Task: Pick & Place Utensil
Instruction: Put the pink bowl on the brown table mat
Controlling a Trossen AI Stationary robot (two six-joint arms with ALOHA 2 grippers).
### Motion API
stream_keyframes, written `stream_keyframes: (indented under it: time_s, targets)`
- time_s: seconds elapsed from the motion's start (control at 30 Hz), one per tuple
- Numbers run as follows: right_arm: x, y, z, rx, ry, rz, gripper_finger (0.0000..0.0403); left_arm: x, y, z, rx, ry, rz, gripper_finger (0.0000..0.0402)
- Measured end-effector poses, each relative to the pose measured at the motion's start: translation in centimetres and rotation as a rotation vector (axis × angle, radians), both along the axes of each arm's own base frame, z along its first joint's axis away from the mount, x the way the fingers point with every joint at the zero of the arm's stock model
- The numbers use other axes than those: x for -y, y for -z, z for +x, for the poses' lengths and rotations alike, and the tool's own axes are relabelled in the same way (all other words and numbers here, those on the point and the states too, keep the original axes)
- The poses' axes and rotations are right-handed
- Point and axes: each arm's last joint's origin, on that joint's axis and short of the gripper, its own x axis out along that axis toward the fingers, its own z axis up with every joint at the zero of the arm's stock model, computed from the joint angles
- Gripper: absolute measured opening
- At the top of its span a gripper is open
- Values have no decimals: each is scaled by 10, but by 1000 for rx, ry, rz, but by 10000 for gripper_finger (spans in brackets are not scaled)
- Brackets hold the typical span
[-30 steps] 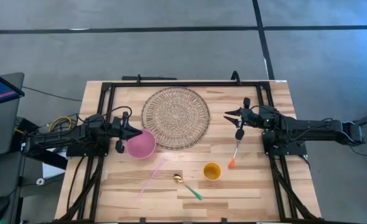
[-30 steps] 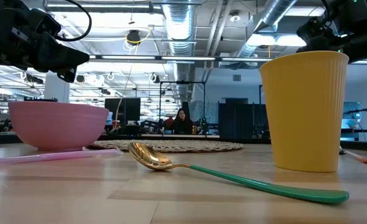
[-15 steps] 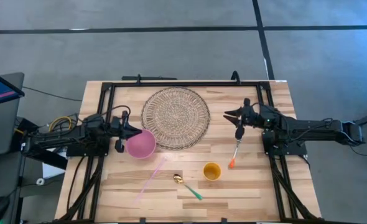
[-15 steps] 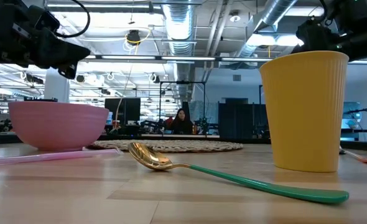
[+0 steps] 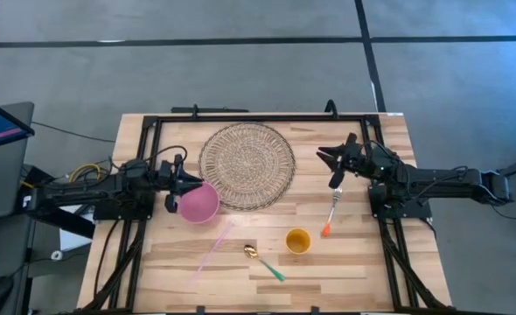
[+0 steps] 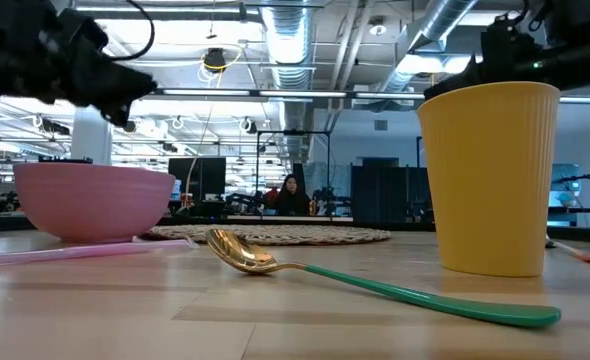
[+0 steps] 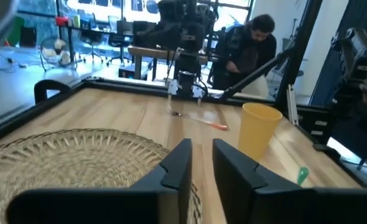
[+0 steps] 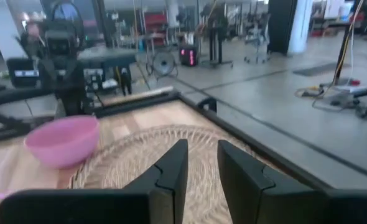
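An orange-handled fork (image 5: 331, 214) lies flat on the wooden table, below and just nearer than my right gripper (image 5: 322, 158). A gold spoon with a green handle (image 5: 264, 262) lies near the table's near edge, beside a yellow cup (image 5: 298, 240). A pink bowl (image 5: 197, 203) sits at the rim of a round woven mat (image 5: 247, 165). My left gripper (image 5: 188, 183) hovers at the bowl's left rim. Both grippers hang above the table with fingers nearly together and hold nothing. The left wrist view shows the fork (image 7: 199, 119) and the cup (image 7: 258, 129) far ahead.
A pink straw (image 5: 212, 249) lies slanted left of the spoon. A black frame (image 5: 258, 116) borders the table's far side and both arms' bases. Bare wood shows between the cup and the table's right edge. A person sits in the room beyond the table (image 6: 293, 193).
My left gripper has risen slightly and begun to open, still by the bowl's rim. My right gripper has risen a little and moved slightly toward the far edge, away from the fork. Nothing on the table has moved.
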Motion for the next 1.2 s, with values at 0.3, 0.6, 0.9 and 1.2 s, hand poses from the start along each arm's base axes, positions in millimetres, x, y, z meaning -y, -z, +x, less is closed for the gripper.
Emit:
stream_keyframes:
  time_s: [0.3, 0.6, 0.9, 1.2]
  targets:
    - [-2, -11, 0, 140, -32, 42, 83, -1, -59, 26, -64, 140, -8, 101]
    - [-11, -21, 11, 130, -154, 46, 145, 9, -84, 56, -319, 232, -6, 100]
    - [-12, -25, 29, 41, -173, -36, 222, 35, -78, 59, -662, 254, -19, 100]
    - [-4, -18, 34, -5, -133, -28, 227, 66, -56, 62, -917, 275, -213, 100]
